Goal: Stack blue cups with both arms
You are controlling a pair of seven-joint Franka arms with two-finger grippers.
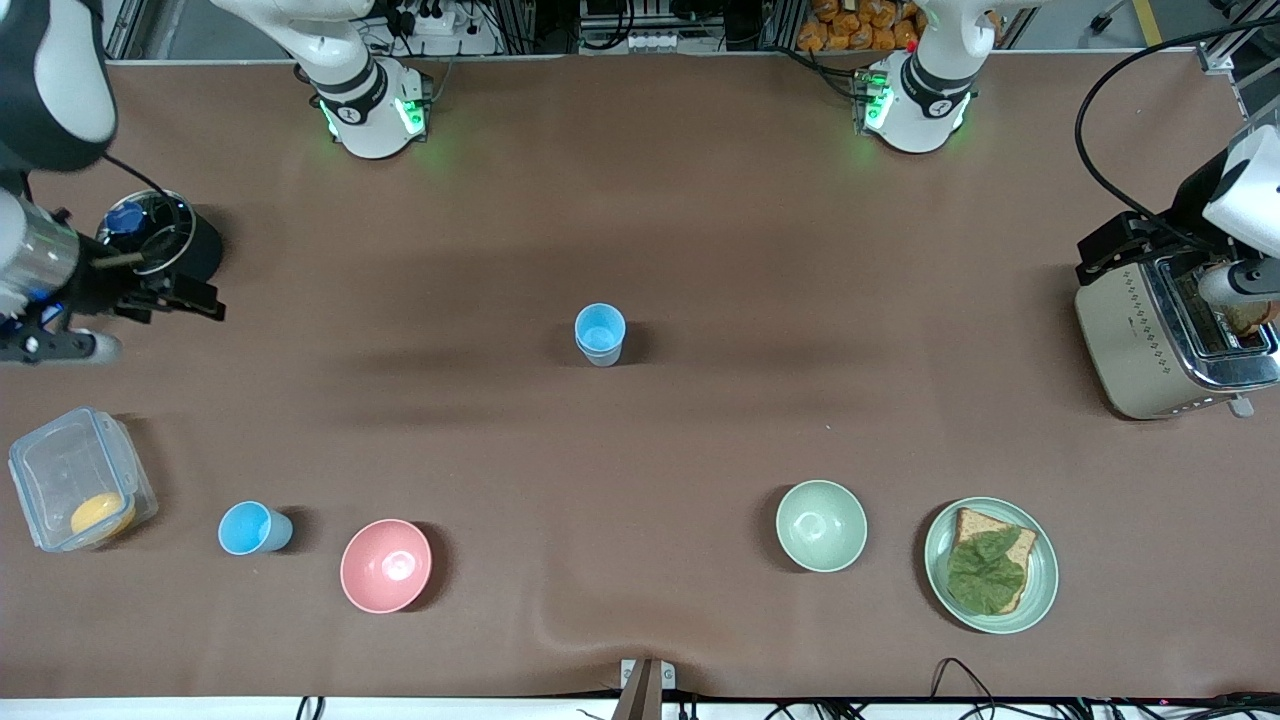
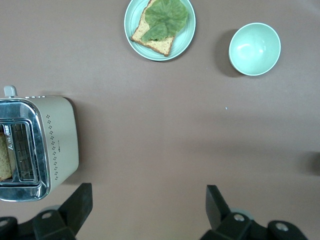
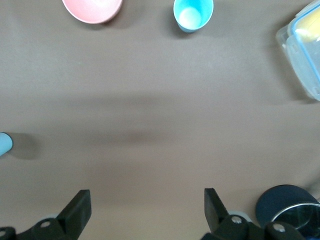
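Observation:
A sky blue cup (image 1: 254, 528) stands upright near the front camera, beside the pink bowl (image 1: 386, 565); it also shows in the right wrist view (image 3: 193, 14). A duller grey-blue cup (image 1: 600, 334) stands upright at the table's middle; its edge shows in the right wrist view (image 3: 4, 144). My right gripper (image 3: 147, 197) is open and empty, high over bare table at the right arm's end (image 1: 195, 298). My left gripper (image 2: 148, 192) is open and empty, high over bare table beside the toaster (image 2: 37, 147). Neither gripper is close to a cup.
A pale green bowl (image 1: 821, 525) and a green plate (image 1: 1040, 590) with bread and lettuce sit near the front camera. The toaster (image 1: 1170, 340) stands at the left arm's end. A clear lidded box (image 1: 75, 475) and a black round pot (image 1: 190, 245) stand at the right arm's end.

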